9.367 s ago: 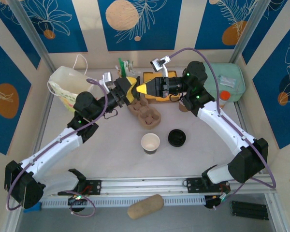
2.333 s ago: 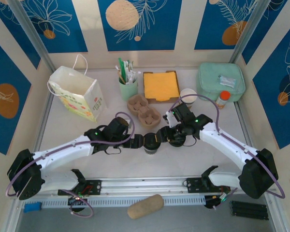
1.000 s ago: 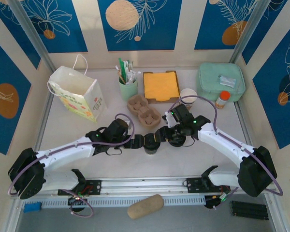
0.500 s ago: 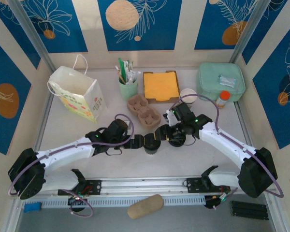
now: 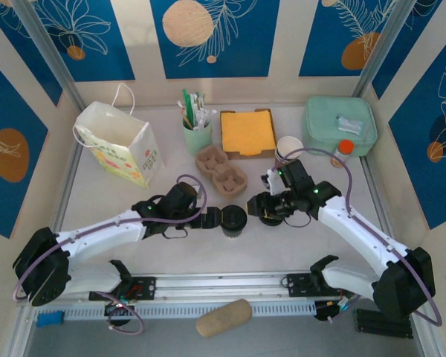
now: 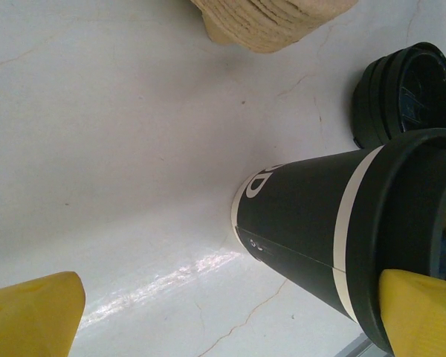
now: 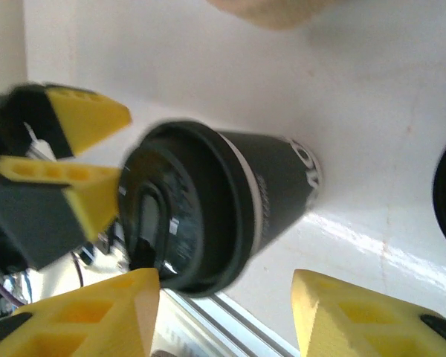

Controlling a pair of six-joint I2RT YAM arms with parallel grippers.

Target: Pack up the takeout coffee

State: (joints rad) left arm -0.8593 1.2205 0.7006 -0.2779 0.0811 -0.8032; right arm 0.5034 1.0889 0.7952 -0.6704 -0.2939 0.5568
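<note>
The takeout coffee [image 5: 233,221] stands upright at the table's front centre, a small paper cup with a black lid [image 7: 167,223] on it. In the wrist views its sides [image 6: 320,216] look dark with a pale band. My left gripper [image 5: 220,219] is open wide around the cup from the left; in the left wrist view [image 6: 227,320] the cup sits close to the right fingertip [image 6: 424,316], and I cannot tell whether they touch. My right gripper [image 5: 257,206] hangs open just right of the cup, apart from it, with nothing between its fingers [image 7: 223,312].
Loose black lids [image 5: 272,214] lie under my right gripper. A brown cup carrier [image 5: 221,172] is behind the cup. A white paper bag [image 5: 121,143] stands at back left. A utensil cup [image 5: 197,134], yellow napkins [image 5: 247,132], stacked cups [image 5: 288,146] and a mint box [image 5: 340,124] line the back.
My right gripper has drawn back to the right, off the cup's top, leaving the black lid on the cup. The left arm and the cup have stayed in place.
</note>
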